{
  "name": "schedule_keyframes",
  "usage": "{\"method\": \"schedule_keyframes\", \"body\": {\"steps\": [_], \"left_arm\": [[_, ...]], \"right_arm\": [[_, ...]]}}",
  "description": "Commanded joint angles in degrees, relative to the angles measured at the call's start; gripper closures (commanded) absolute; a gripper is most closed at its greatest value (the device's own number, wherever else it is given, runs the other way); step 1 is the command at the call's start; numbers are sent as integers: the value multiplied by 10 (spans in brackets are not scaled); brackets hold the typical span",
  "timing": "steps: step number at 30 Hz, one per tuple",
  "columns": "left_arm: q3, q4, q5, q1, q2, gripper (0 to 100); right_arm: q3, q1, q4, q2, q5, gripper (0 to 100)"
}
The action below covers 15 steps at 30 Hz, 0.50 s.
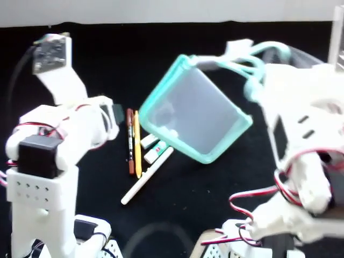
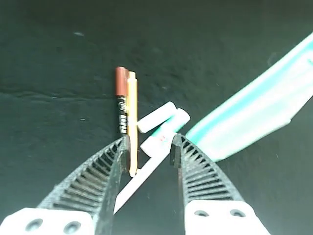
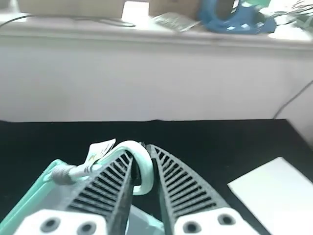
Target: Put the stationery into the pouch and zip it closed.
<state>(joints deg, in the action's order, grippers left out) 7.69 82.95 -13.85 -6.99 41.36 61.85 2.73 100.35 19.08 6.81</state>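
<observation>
Nearest in the high view stand the two white arm bases on the black table (image 1: pixel 215 215), and the right arm's bulk hides much of the table on its side. Just past them lies the stationery. A long white pen (image 1: pixel 148 176) lies slantwise, with its far end beside two short white-and-green pieces (image 1: pixel 152 148) that lie side by side. Beside these, a yellow pen (image 1: pixel 137 145) and a brown marker (image 1: pixel 130 142) lie parallel and touching along their length.

The left gripper (image 2: pixel 149 147) hangs over this cluster with its jaws parted about halfway and nothing between them. In its wrist view one finger covers the near end of the brown marker, and the white pen runs back through the gap between the jaws. The short pieces lie just beyond the fingertips.

Farther on, the pouch (image 1: pixel 193 113), teal-edged with a pale see-through face, is tilted onto one corner. Its lower edge sits just beside the short pieces and partly over them in the high view. Whether that corner touches the table cannot be told, nor whether the zip is open. The right gripper (image 3: pixel 141 155) is clamped tight on the loop (image 3: pixel 122 146) at the pouch's upper corner.

Beyond, a white sheet (image 3: pixel 274 191) lies on the table, well apart from the pouch, and behind the table's far edge rises a white wall (image 3: pixel 156 78) with a cluttered ledge above it
</observation>
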Motion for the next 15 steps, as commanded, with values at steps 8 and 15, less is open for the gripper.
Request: {"method": "schedule_keyframes", "body": {"steps": [8, 15], "left_arm": [[29, 0, 6, -159, 0, 846], [36, -4, 5, -203, -3, 846]], "right_arm": [[15, 164, 7, 60, 65, 992], [15, 167, 7, 65, 62, 992]]}}
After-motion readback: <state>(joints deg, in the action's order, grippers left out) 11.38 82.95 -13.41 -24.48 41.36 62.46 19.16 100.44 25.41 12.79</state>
